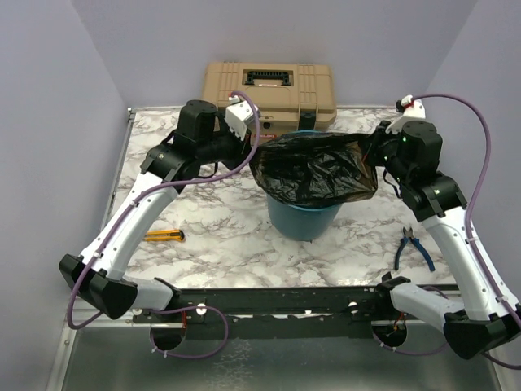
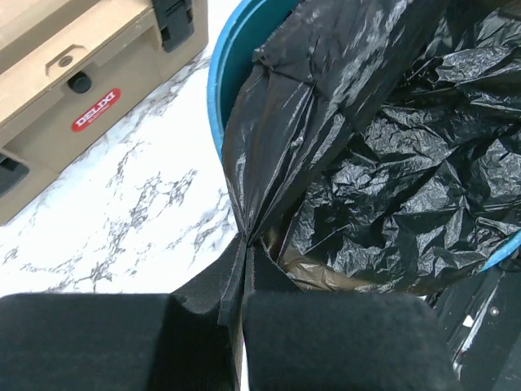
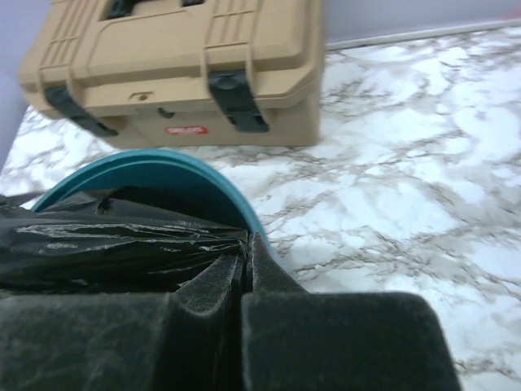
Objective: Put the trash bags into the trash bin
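A glossy black trash bag (image 1: pixel 313 169) is stretched over the top of the teal trash bin (image 1: pixel 303 220) in the middle of the marble table. My left gripper (image 1: pixel 254 151) is shut on the bag's left edge; in the left wrist view the film (image 2: pixel 350 122) fans out from the pinched fingertips (image 2: pixel 244 244) beside the bin's rim (image 2: pixel 218 90). My right gripper (image 1: pixel 376 155) is shut on the bag's right edge. The right wrist view has the film (image 3: pixel 114 244) gathered into the shut jaws (image 3: pixel 247 240) just at the teal rim (image 3: pixel 163 167).
A tan toolbox (image 1: pixel 269 90) with black latches stands behind the bin at the table's back edge. A yellow utility knife (image 1: pixel 165 236) lies at the front left. Blue-handled pliers (image 1: pixel 411 246) lie at the front right, by the right arm.
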Controlling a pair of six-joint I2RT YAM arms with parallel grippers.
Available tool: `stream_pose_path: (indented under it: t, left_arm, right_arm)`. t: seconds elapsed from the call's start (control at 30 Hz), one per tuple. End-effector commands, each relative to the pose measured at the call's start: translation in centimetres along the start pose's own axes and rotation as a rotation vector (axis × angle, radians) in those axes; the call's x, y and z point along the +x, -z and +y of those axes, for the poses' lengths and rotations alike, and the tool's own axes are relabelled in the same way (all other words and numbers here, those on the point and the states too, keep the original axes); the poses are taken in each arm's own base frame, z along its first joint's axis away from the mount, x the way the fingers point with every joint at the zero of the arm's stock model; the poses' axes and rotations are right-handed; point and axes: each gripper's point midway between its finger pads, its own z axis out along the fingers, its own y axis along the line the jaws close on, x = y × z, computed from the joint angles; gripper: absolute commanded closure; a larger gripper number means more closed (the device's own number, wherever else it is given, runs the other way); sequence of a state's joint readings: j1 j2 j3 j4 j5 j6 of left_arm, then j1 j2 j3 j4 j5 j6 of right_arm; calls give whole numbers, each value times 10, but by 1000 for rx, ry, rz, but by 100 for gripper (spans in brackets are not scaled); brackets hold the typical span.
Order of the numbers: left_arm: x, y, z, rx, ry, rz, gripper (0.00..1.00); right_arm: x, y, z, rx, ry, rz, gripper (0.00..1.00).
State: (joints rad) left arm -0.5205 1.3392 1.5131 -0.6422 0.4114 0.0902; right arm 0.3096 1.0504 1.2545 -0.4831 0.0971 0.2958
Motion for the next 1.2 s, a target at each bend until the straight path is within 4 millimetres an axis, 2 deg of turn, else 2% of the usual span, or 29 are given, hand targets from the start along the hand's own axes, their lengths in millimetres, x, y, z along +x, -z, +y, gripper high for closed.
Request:
stream_pose_path:
  t: [0.0, 0.13, 0.33, 0.6, 0.83, 0.87, 0.97, 1.17]
  left_arm:
    - [-8, 22, 13, -109, -1, -1, 100]
    - [-3, 30, 24, -178, 16, 19, 100]
    - [4, 40, 38, -252, 45, 58, 100]
    - [17, 57, 56, -330, 84, 89, 100]
    - [20, 66, 63, -363, 99, 97, 100]
    - [17, 64, 60, -335, 99, 84, 100]
    - [6, 54, 30, -149, 99, 54, 100]
    - [-13, 38, 18, -35, 124, -11, 100]
  right_arm:
    - [2, 9, -34, 193, -41, -25, 99]
    - [3, 16, -52, 290, -60, -38, 99]
    - [16, 23, -76, 417, -46, -19, 99]
    - [23, 23, -94, 459, -41, 10, 99]
    - [17, 26, -113, 481, -53, 20, 99]
    - [17, 25, -112, 467, -54, 20, 99]
    - [20, 20, -98, 383, -65, 41, 99]
    - [24, 0, -53, 120, -50, 108, 99]
